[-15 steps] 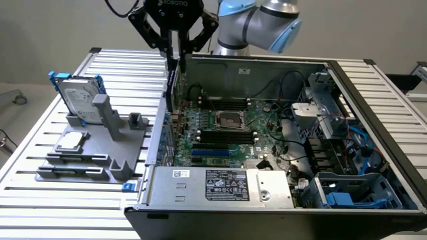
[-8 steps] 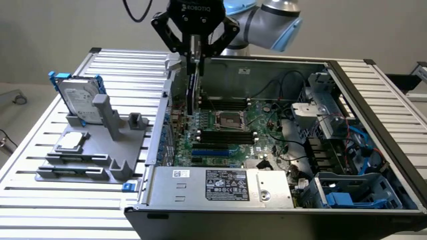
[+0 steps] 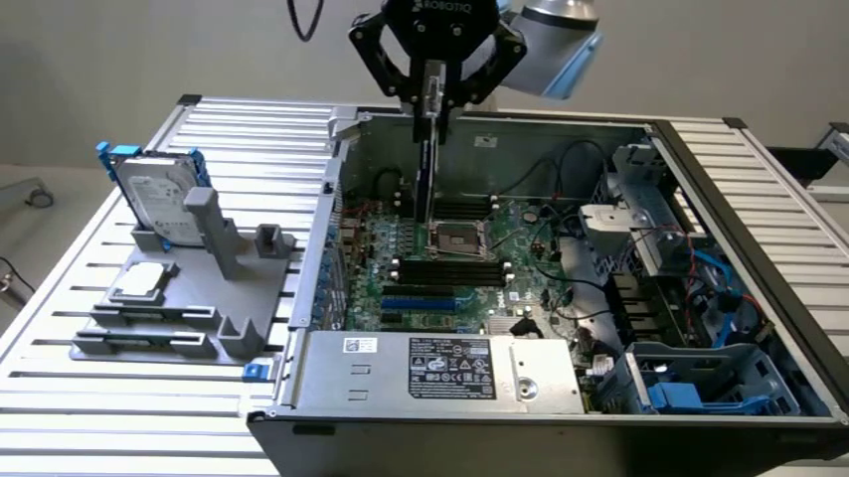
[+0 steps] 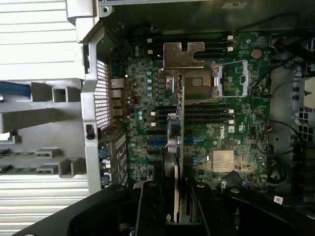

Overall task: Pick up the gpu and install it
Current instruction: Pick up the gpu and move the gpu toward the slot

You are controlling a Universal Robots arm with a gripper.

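One card, the gpu (image 3: 424, 159), hangs on edge from the claw (image 3: 435, 99), whose fingers are clamped on its upper rim. It is held up over the open case (image 3: 743, 229). It sits above the board (image 3: 531, 268) with its lower end still well above the socket (image 3: 458, 237), and it is not seated in anything. The blue slots (image 3: 414, 298) lie lower, apart from the card.

Several things could go wrong, as I judge it. The grip is on one thin rim only, so the long card may pivot or slip if it meets resistance. If its edge meets a slot even slightly askew, pressing could jam or bend the contacts rather than seat them. The bracket (image 4: 183, 54) leads at one end and could catch the case's left wall, as the exterior view has it. A low pass could clip the socket or the memory clips beside it.

The gpu looks slim and flat. In the exterior view it is a dark vertical strip. In the wrist view it is edge-on, a narrow line running from the claw to a silver, notched bracket.

On the desk (image 3: 253, 129) to the exterior view's left, the drive (image 3: 157, 199) and the chip (image 3: 143, 281) sit in a grey holder, well apart from the work.
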